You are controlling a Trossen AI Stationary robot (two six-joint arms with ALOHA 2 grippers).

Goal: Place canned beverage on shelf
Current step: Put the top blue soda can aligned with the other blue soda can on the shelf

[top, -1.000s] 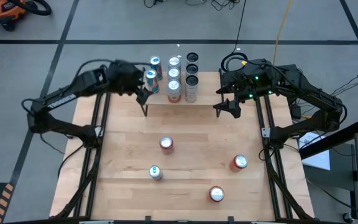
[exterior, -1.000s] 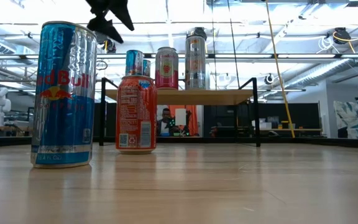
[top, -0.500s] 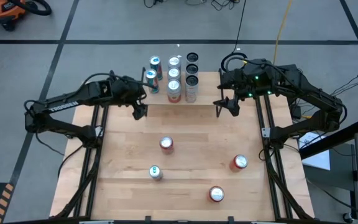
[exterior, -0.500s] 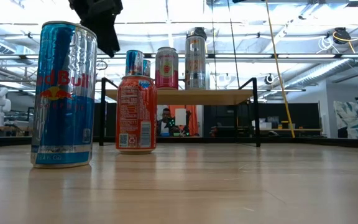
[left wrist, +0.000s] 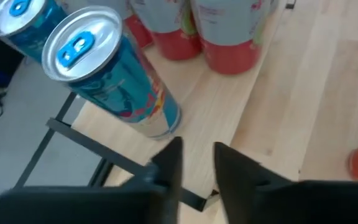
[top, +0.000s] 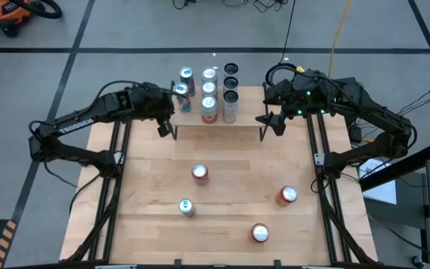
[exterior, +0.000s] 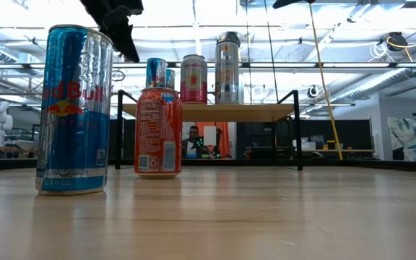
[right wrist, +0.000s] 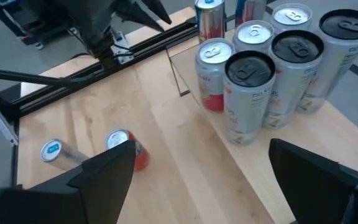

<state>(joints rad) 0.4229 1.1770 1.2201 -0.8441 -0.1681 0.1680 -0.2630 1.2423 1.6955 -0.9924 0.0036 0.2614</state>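
I am pulling my left hand point(top: 166, 128) back from the shelf point(top: 239, 122), and it is coming away with nothing in it. A second ago it was up against the nearer blue can point(top: 181, 95) at the shelf's left end; now it is hanging just near of the shelf's left edge, clear of that can. In my left wrist view the two fingers point(left wrist: 170, 163) are drawing together with only a narrow gap between them and no can there — the blue can is standing upright on the shelf top beyond them, beside the red-and-white cans point(left wrist: 229, 37).

So that delivery looks finished: the can is resting on the shelf with the others, apart from my hand, and it is staying put as I retreat.

My right hand point(top: 269, 121) is waiting at the shelf's right edge, fingers spread wide and bare, hardly shifting over this last second.

Four cans are sitting down on the counter point(top: 148, 187) — a red one point(top: 199, 173) in the middle, a blue one point(top: 187, 207) nearer, two more red ones point(top: 287, 195) toward the near right — so I judge the job is only partly done, and one of those is next.
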